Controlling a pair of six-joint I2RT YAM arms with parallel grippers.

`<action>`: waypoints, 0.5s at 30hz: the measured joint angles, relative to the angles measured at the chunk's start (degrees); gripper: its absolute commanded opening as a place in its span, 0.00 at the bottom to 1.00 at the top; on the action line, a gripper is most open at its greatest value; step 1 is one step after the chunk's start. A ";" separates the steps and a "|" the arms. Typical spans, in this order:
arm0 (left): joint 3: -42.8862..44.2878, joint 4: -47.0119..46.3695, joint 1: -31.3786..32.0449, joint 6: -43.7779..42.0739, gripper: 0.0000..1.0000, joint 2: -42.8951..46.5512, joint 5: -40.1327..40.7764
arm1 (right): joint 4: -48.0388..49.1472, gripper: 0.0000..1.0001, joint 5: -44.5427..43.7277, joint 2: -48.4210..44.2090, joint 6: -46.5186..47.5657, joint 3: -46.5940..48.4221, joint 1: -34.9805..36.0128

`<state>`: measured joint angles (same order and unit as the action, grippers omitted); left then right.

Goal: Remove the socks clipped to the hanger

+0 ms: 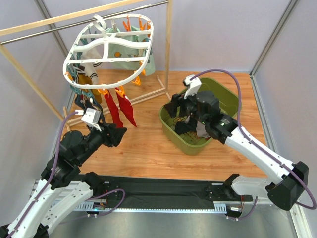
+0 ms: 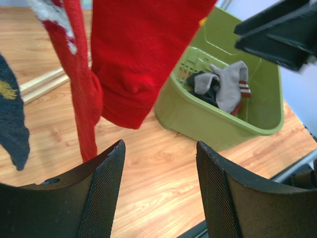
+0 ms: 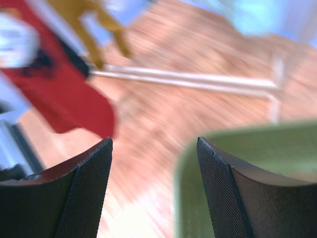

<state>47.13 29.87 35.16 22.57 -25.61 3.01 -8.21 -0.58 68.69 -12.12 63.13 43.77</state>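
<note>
While left pincer [image 2: 159, 145], spread empty, points at red socks [image 2: 138, 54] | right pincer [image 3: 154, 141] spread over basket [image 3: 247, 148] rim

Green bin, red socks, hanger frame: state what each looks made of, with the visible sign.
Green bin: moulded plastic by the look; smooth, faintly glossy walls, lattice floor.
Red socks: soft knit fabric, fibre unclear; matte fuzzy surface, limp hang.
Hanger frame: rigid white plastic, likely; smooth one-piece rim and crossbars.
</note>
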 measured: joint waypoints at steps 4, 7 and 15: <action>0.02 0.96 0.00 0.02 0.66 0.04 2.89 | 10.38 0.71 0.83 2.60 2.08 -0.35 7.93; 0.02 2.62 0.00 0.35 0.66 0.61 6.84 | 16.15 0.72 1.11 5.84 3.13 -0.13 11.10; 0.07 5.88 0.00 1.66 0.66 5.77 17.44 | 21.62 0.72 1.86 16.63 5.25 6.60 15.32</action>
<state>47.20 35.75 35.16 24.23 -19.84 20.45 13.41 1.28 85.32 -6.87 69.73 59.09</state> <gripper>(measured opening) 0.662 0.720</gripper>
